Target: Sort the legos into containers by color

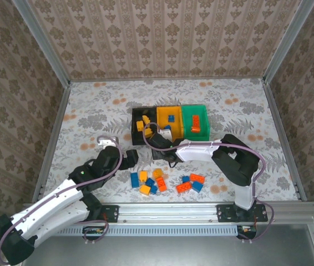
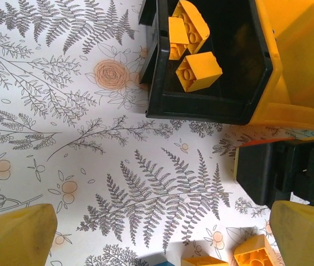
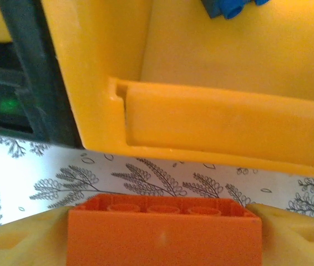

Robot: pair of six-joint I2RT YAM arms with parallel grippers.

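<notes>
In the right wrist view a red-orange lego (image 3: 162, 235) sits between my right gripper's (image 3: 162, 221) yellow pads (image 3: 21, 244), touching both, just short of the yellow container's near wall (image 3: 218, 122). A blue lego (image 3: 226, 6) lies inside that container. From above, my right gripper (image 1: 162, 139) is at the front of the black (image 1: 134, 124) and yellow (image 1: 170, 108) containers. My left gripper (image 1: 125, 158) stands open over bare table, its fingertips (image 2: 13, 238) wide apart. Yellow legos (image 2: 198, 71) lie in the black container (image 2: 201, 108). A red-orange lego (image 1: 195, 127) lies in the green container (image 1: 195, 107).
Loose legos lie in two clusters near the front edge, one yellow, blue and orange (image 1: 148, 182), the other orange and blue (image 1: 190, 184). Two yellow ones (image 2: 254, 252) show beside my left gripper. The right arm's black wrist (image 2: 282, 172) hangs right of it. Patterned walls enclose the table.
</notes>
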